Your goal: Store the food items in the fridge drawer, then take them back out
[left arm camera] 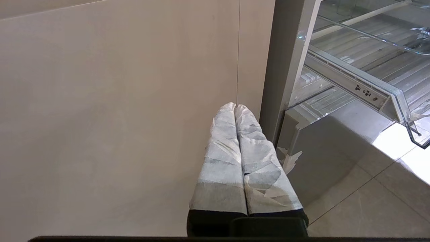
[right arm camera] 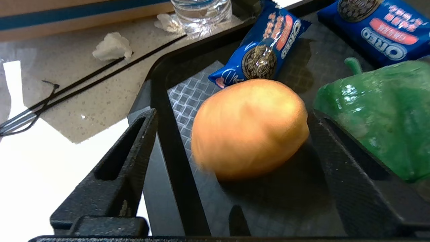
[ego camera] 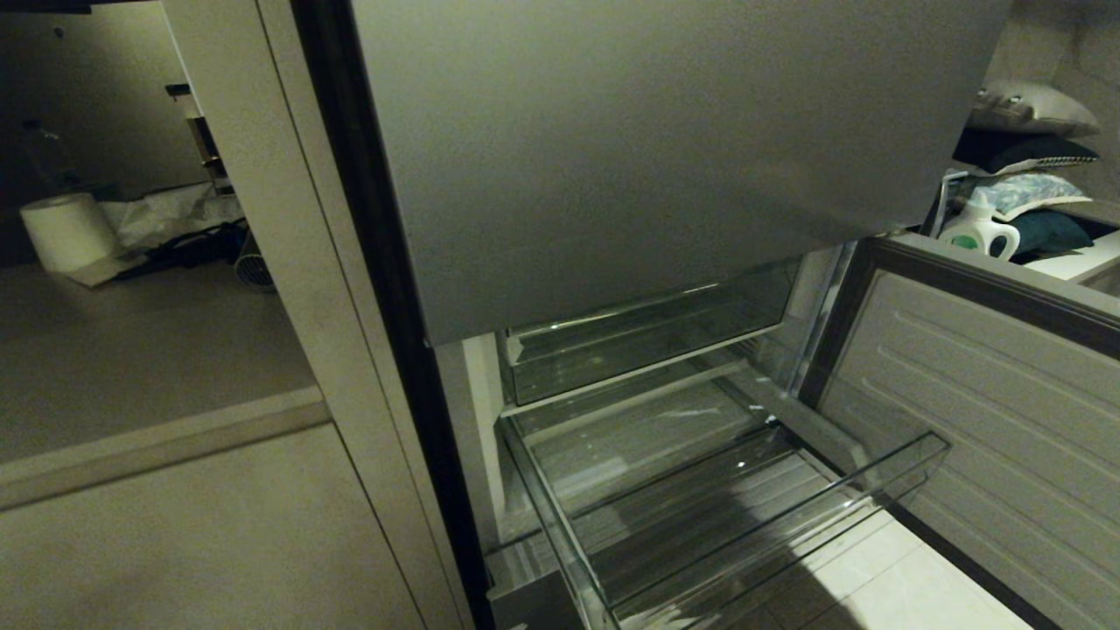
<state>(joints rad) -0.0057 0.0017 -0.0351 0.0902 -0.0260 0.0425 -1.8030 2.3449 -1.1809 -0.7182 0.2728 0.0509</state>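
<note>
orange lump [right arm camera: 250, 129] | glossy green pepper [right arm camera: 379, 114] | blue Oreo packs [right arm camera: 265, 50] | black diamond-patterned tray [right arm camera: 188, 94]

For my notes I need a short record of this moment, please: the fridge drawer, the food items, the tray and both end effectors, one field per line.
fridge drawer: clear fridge drawer pulled out, no food visible in it
orange fruit: orange-yellow fruit on the black tray, between the right end effector's fingers
green pepper: glossy green pepper on the tray, beside the fruit
other items: two blue Oreo packets on the tray
right end effector: right end effector open around the fruit, grip not closed
left end effector: left end effector shut, parked beside the fridge
</note>
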